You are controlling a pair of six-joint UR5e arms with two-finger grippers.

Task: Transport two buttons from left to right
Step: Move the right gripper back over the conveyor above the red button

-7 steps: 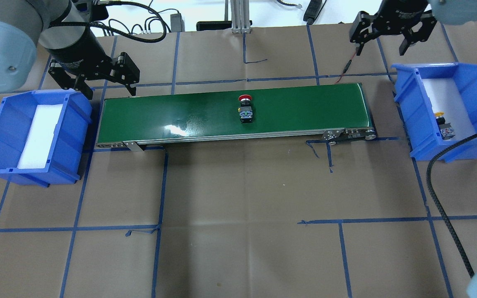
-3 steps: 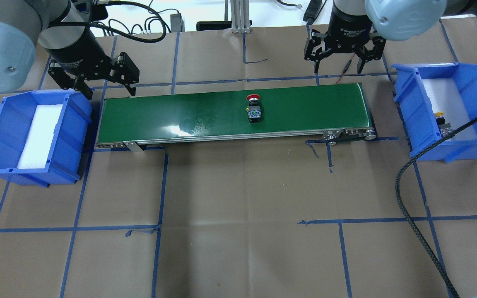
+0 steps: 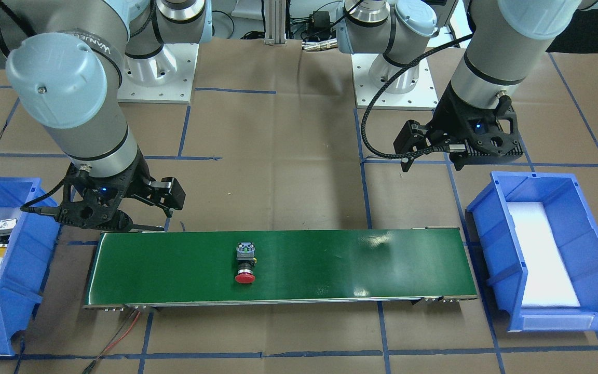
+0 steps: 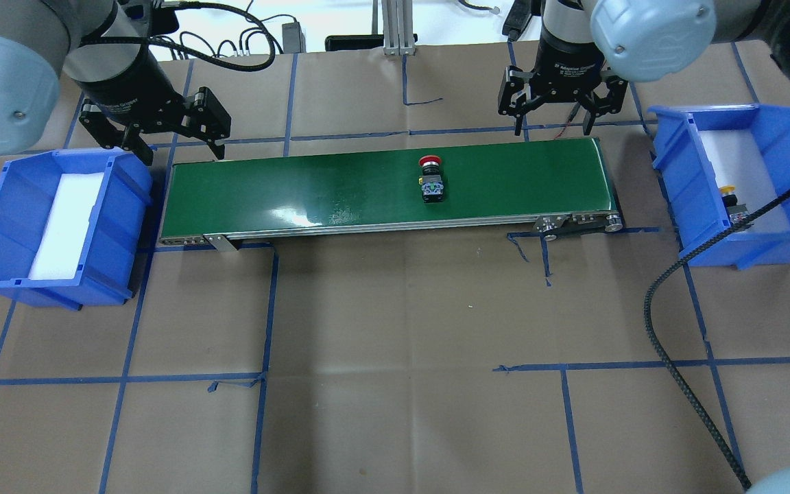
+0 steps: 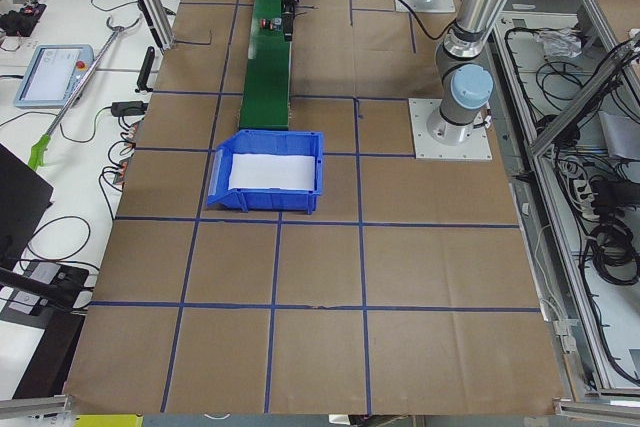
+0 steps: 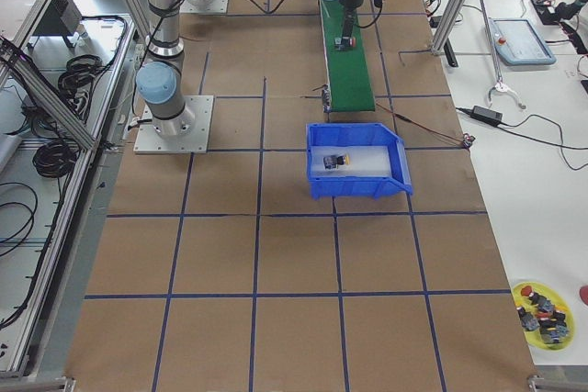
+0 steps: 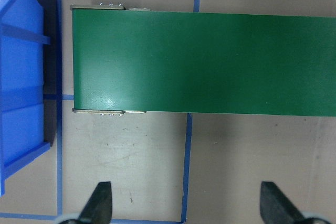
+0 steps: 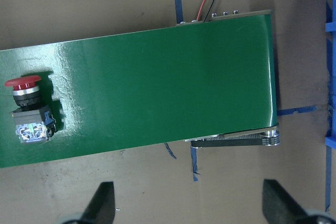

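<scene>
Red button (image 4: 431, 178): lying on its side on the green conveyor belt (image 4: 340, 185), right of its middle. Yellow button (image 4: 733, 204): sitting in the right blue bin (image 4: 786, 137). Right gripper (image 4: 554, 125): hanging wide open, empty, behind the belt's right end; it should be straddling the block body, not the round cap. Left gripper (image 4: 182, 147): hanging open, empty, by the belt's left end.

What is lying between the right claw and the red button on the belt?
Only bare green belt and brown table paper, per overhead view, between right claw and red button.
</scene>
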